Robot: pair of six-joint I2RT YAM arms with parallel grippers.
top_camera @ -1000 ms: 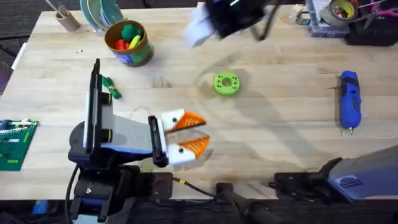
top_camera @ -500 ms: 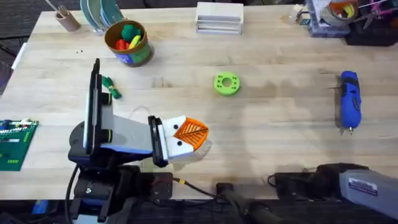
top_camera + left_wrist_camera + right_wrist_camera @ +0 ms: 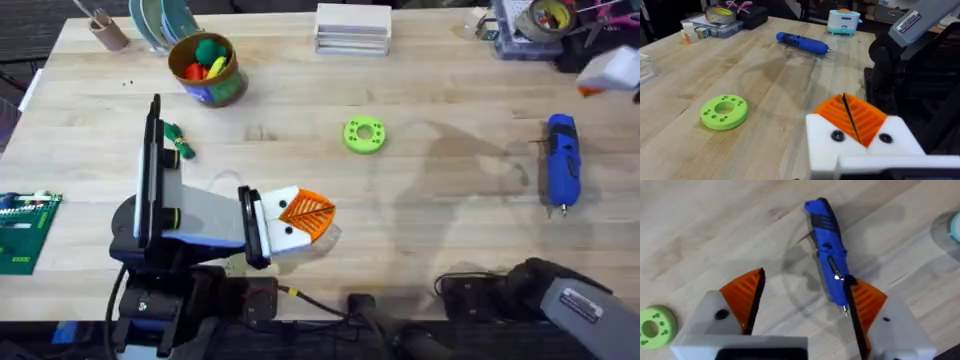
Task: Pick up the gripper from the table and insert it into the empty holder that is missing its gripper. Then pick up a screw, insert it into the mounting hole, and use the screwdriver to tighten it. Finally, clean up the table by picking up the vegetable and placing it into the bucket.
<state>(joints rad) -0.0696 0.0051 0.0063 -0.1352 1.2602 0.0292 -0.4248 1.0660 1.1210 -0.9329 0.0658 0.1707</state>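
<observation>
Overhead view: the left gripper (image 3: pixel 305 215) rests at lower centre-left of the table (image 3: pixel 450 250), its orange pads pressed together with nothing between them. The right gripper (image 3: pixel 802 305), seen in its wrist view, hangs with fingers spread wide above the blue screwdriver (image 3: pixel 561 162), which lies flat near the centre of the frame. The vegetable (image 3: pixel 179 142) lies at upper left, just below the bucket (image 3: pixel 207 68). A green disc (image 3: pixel 364 135) sits at centre.
</observation>
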